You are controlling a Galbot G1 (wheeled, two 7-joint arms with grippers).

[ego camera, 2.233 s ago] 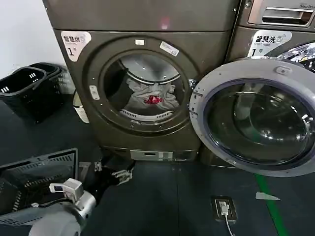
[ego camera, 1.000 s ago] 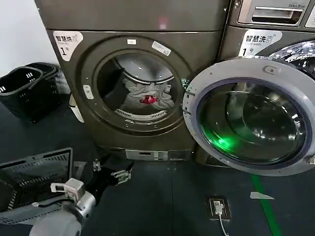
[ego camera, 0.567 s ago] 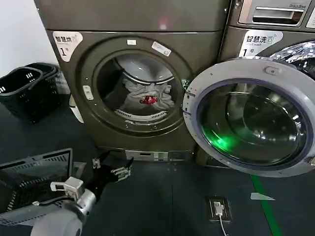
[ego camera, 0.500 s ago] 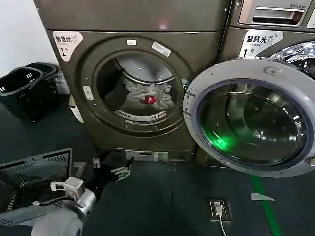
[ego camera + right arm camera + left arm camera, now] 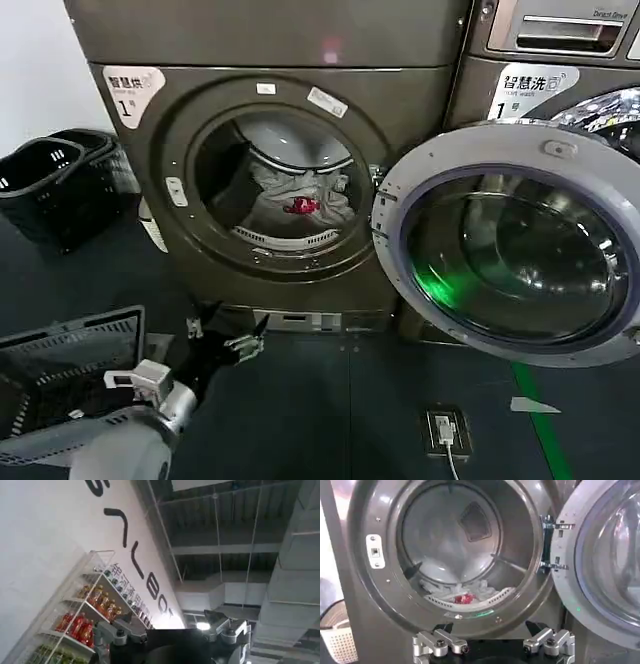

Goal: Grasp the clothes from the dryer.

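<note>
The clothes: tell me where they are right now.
In the head view the clothes lie inside the drum of the dryer, low behind the open porthole, left of the swung-open door and above the left gripper.

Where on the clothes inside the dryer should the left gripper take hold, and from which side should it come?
Probably the raised, bunched middle of the clothes, near the red patch, where folds give the fingers something to pinch. They lie low at the front of the dryer drum, so the left gripper, open and below the porthole, should rise and go straight in from the front. The open door blocks the right.
</note>
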